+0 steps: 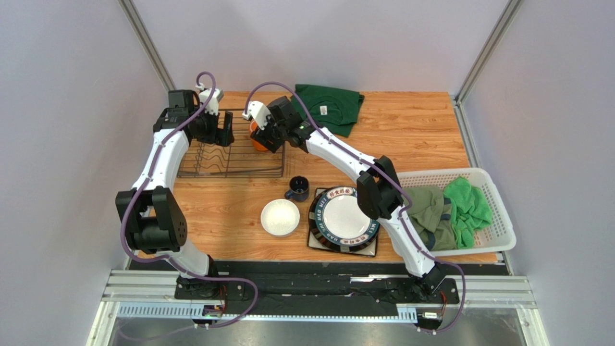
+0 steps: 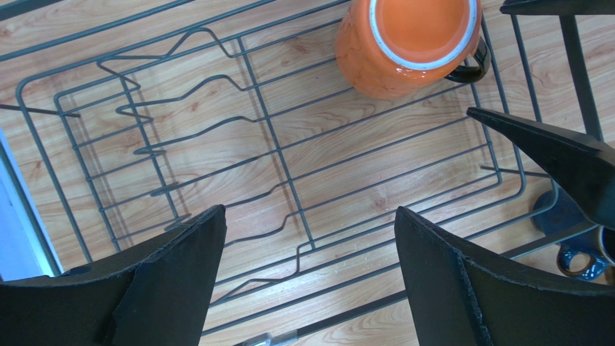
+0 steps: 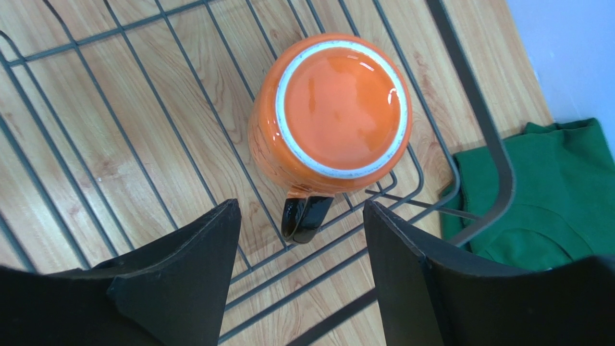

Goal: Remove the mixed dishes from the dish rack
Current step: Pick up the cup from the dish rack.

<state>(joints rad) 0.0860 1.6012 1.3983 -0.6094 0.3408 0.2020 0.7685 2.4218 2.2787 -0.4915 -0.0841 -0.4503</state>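
Just inside rack [image 1: 216,162] corner: orange mug [image 3: 328,108]

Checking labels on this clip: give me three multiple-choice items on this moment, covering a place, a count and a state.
1. Where is the orange mug? A) in the white basket B) in the dish rack C) on the round plate
2. How many dishes are in the rack? A) one B) three C) five
3. How is the right gripper? A) shut on the mug's handle B) shut on a bowl C) open, holding nothing

1 B: wire bars run under the mug.
2 A: only the mug sits in it.
3 C: its jaws stand apart, the mug untouched.
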